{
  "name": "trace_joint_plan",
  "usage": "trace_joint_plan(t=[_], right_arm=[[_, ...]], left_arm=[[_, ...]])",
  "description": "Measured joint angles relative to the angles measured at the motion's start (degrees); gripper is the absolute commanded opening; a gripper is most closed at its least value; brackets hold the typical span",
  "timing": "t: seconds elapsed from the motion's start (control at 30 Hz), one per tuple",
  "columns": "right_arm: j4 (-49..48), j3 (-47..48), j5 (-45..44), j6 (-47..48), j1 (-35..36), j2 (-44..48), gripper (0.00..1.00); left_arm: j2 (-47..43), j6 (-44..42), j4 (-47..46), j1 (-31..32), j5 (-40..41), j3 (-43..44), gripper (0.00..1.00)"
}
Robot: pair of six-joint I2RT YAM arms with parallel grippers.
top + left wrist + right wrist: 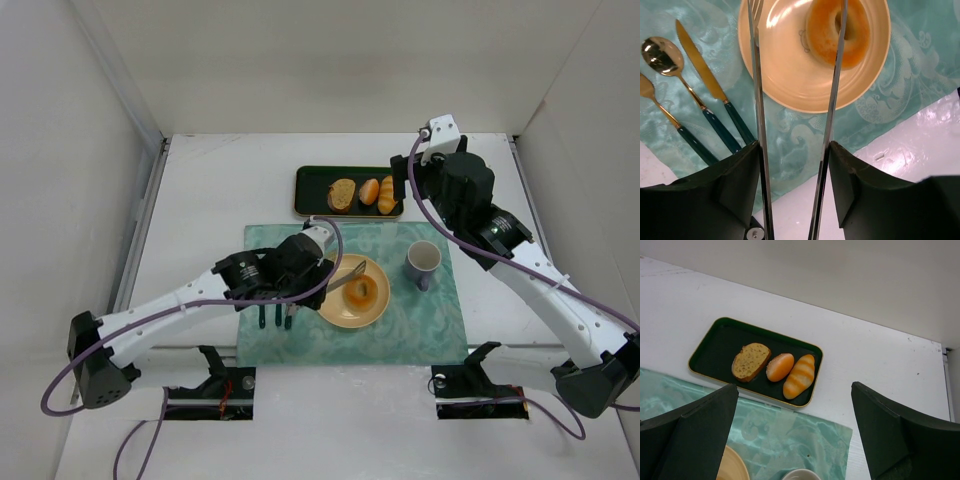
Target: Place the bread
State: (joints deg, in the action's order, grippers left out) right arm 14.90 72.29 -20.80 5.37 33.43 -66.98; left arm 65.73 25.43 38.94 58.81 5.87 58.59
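- Reaching in from the near left, the left arm lies low over the mat [420, 330], its wrist aimed at the plate [350, 316].
- The left gripper [794, 155] has its jaws clamped on the tongs [759, 125]. The two tong blades run out over the plate, spread apart.
- The bagel [837, 32] lies flat on the plate, hole upward. It is a ring, so it has no long axis.
- In the wrist view, one blade crosses the bagel's hole and the other passes beside it. Contact cannot be told.
- The right arm is raised and stretched forward, with the right gripper [795, 386] over the right end of the tray [715, 355]. Its jaws are wide apart, holding nothing.
- The cup [423, 262] stands on the mat, just right of the plate.
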Motion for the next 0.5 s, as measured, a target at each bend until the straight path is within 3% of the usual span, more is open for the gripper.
trace_joint_plan(t=[0.3,0.5], right_arm=[[-0.9,0.0,-3.5,0.4,0.0,1.0,1.00],[-2.4,0.0,-5.5,0.9,0.0,1.7,1.00]], left_arm=[[1.7,-1.6,-2.1,-0.5,5.2,3.6,0.49],[10.5,-7.1,-9.7,-7.5,4.1,8.4,0.47]])
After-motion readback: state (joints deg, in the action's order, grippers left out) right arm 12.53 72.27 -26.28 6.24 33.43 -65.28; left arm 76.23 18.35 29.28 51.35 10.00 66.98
